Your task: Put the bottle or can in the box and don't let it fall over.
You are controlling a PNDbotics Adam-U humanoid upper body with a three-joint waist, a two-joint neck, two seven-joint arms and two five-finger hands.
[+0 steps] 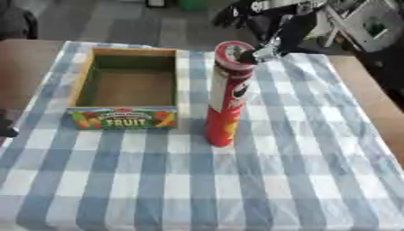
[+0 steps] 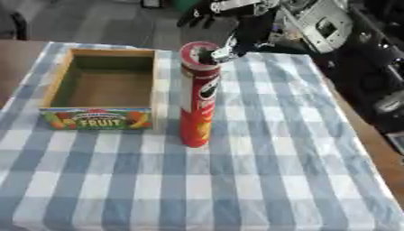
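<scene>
Blue-and-white checked cloth covers the desk (image 1: 300, 180) from the bottom of the frame almost to the top, with bare brown wood showing along the left and right edges. I read the cloth as plain work surface, flat enough that a tall thing can stand on it.

Next in size is the box (image 1: 85, 76), a wooden tray in the upper left of the frame with a fruit label on its near wall. It sits open side up and nothing is in it, so I judge the task not yet done.

The can (image 1: 225, 101), a tall red crisp tube, stands upright just right of the box, near the middle of the frame, on the cloth and apart from the box wall. Its height and narrow base are why I would handle it slowly: a knock up high could tip it.

The right robot hand (image 2: 225, 50) comes in from the upper right, with the dark arm behind it, and shows right at the can's top rim. I cannot tell whether its fingers are round the can or only beside it. The left robot hand just shows at the left edge of the left eye view.
</scene>
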